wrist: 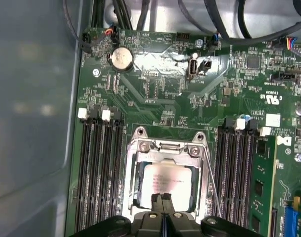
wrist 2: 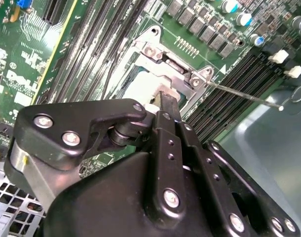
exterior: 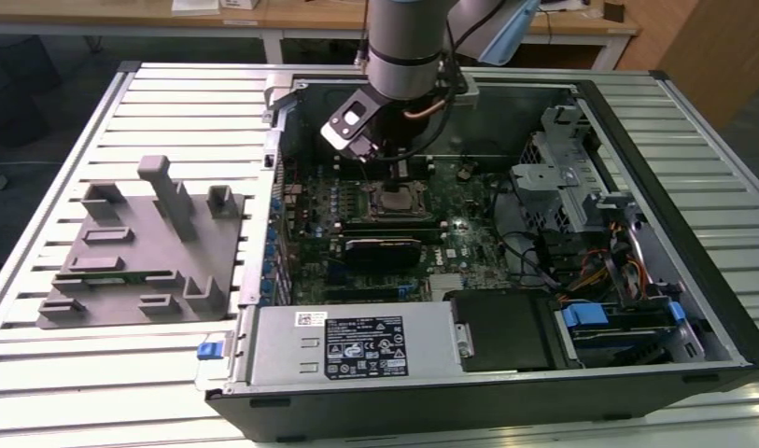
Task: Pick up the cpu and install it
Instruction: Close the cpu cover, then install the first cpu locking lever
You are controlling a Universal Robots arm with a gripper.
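The cpu (wrist: 171,178), a small square chip with a pale silvery top, lies flat inside the metal-framed socket (wrist: 140,148) of the green motherboard (wrist: 160,89). My gripper (wrist: 163,198) hovers right over the chip's edge, its two black fingers pressed together with nothing between them. In the second wrist view the fingertip (wrist 2: 166,98) ends just at the pale cpu (wrist 2: 138,86). In the exterior view the gripper (exterior: 398,175) hangs inside the open computer case directly above the cpu (exterior: 404,198).
A thin socket lever (wrist: 212,185) stands beside the frame. Memory slots (wrist: 98,173) flank the socket. The case holds a power supply (exterior: 354,341), a drive cage (exterior: 566,177) and cables (exterior: 579,271). A grey slotted block (exterior: 143,252) lies at the exterior view's left.
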